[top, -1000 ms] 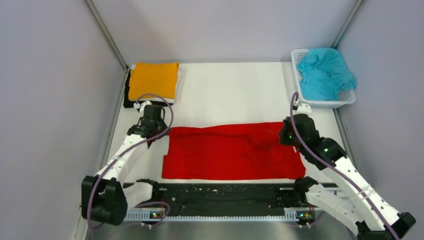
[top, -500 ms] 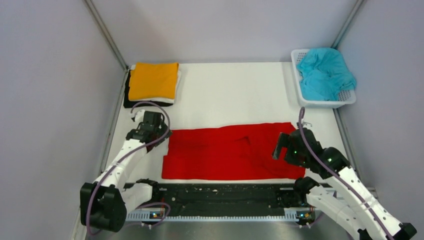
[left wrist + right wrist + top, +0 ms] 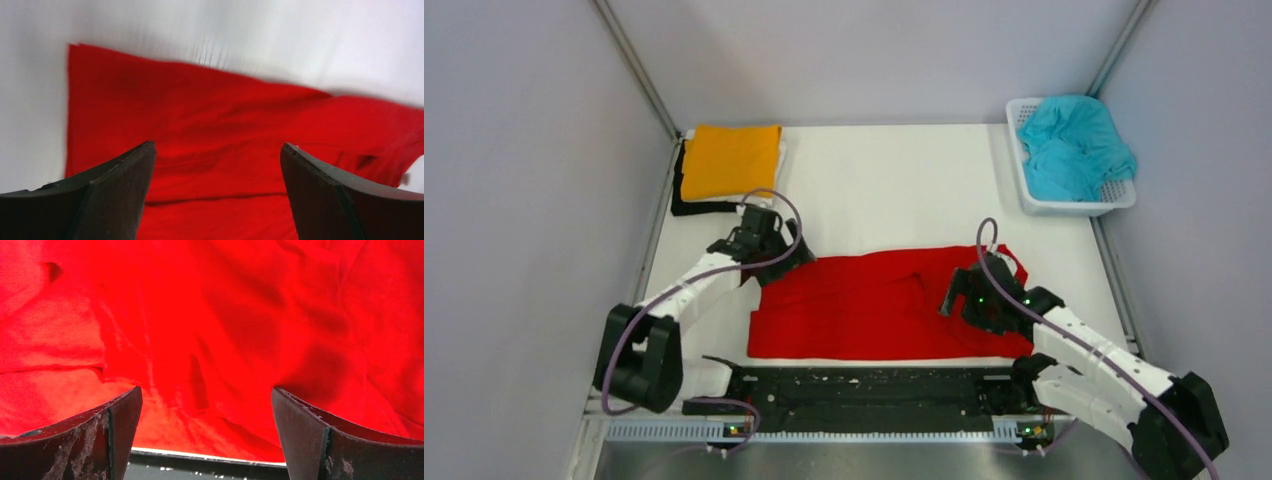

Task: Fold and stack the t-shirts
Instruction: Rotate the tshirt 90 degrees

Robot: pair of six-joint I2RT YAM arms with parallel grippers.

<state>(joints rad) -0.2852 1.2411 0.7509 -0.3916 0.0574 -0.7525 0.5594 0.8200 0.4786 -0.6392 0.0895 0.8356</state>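
Note:
A bright red t-shirt (image 3: 874, 305) lies folded into a wide band near the table's front edge. My left gripper (image 3: 786, 255) hovers open over its far left corner, and red cloth (image 3: 215, 130) fills the space between its fingers without being held. Above the shirt's right part my right gripper (image 3: 959, 295) also stands open, with rumpled red cloth (image 3: 210, 340) below it. At the back left an orange t-shirt (image 3: 729, 160) tops a folded stack, with white and black edges showing under it. A teal t-shirt (image 3: 1074, 145) is bunched in the basket.
The white perforated basket (image 3: 1114, 200) stands at the back right corner. A black strip (image 3: 874, 390) runs along the front edge between the arm bases. Grey walls close in both sides. White tabletop (image 3: 894, 185) stretches between the stack and the basket.
Both grippers have opened and let go of the red shirt's far edge. The left gripper moved right over the shirt's left corner; the right gripper came forward and left over the cloth.

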